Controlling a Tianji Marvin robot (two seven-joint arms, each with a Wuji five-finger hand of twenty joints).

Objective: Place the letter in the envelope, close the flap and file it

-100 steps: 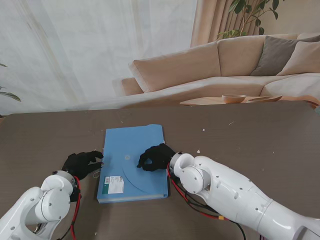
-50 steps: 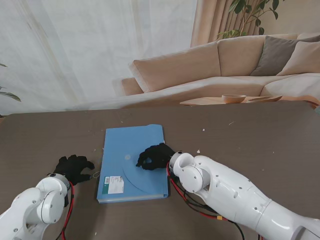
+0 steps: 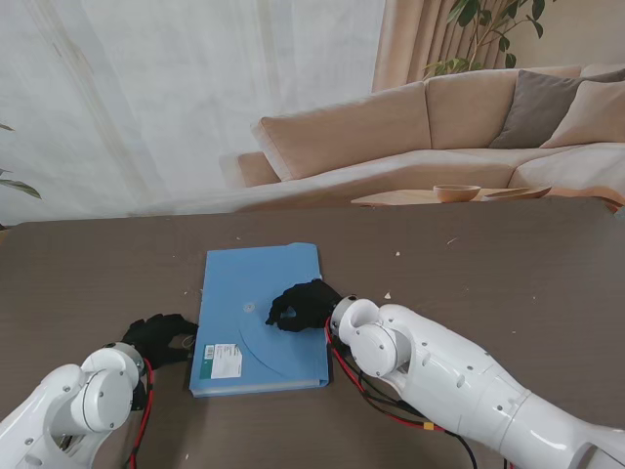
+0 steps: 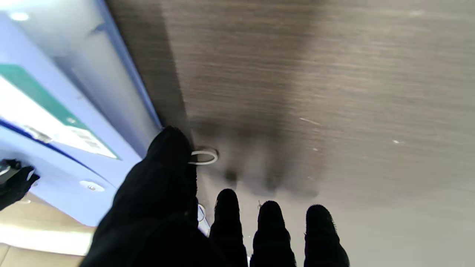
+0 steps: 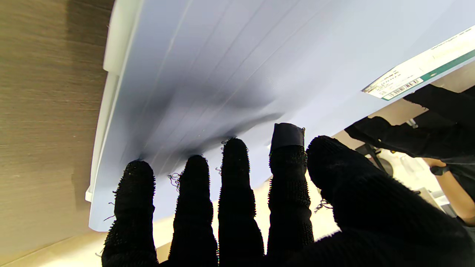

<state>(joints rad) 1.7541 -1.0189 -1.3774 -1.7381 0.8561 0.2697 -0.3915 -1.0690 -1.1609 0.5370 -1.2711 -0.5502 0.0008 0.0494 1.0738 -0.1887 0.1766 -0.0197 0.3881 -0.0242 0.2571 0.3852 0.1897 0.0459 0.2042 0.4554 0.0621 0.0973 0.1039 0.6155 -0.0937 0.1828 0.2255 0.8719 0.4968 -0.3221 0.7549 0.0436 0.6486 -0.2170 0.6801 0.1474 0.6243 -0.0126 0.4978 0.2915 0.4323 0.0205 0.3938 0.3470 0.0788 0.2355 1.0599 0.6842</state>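
A blue file folder (image 3: 256, 293) lies shut and flat on the dark wooden table (image 3: 488, 264), with a white and green label (image 3: 222, 361) at its near left corner. My right hand (image 3: 298, 305) rests on the folder's cover, fingers (image 5: 233, 174) curled and part open over the blue surface (image 5: 222, 66) and holding nothing. My left hand (image 3: 161, 337) sits on the table beside the folder's left edge, close to the label, open and empty. In the left wrist view the thumb (image 4: 167, 163) is next to the folder's edge (image 4: 126, 81). I see no envelope or letter.
A small white ring (image 4: 203, 157) lies on the table by my left thumb. A few pale crumbs (image 3: 397, 254) dot the table beyond the folder. A beige sofa (image 3: 439, 127) stands behind the far table edge.
My left hand lowered toward the table, staying beside the folder's left edge. The right hand has stayed on the cover.
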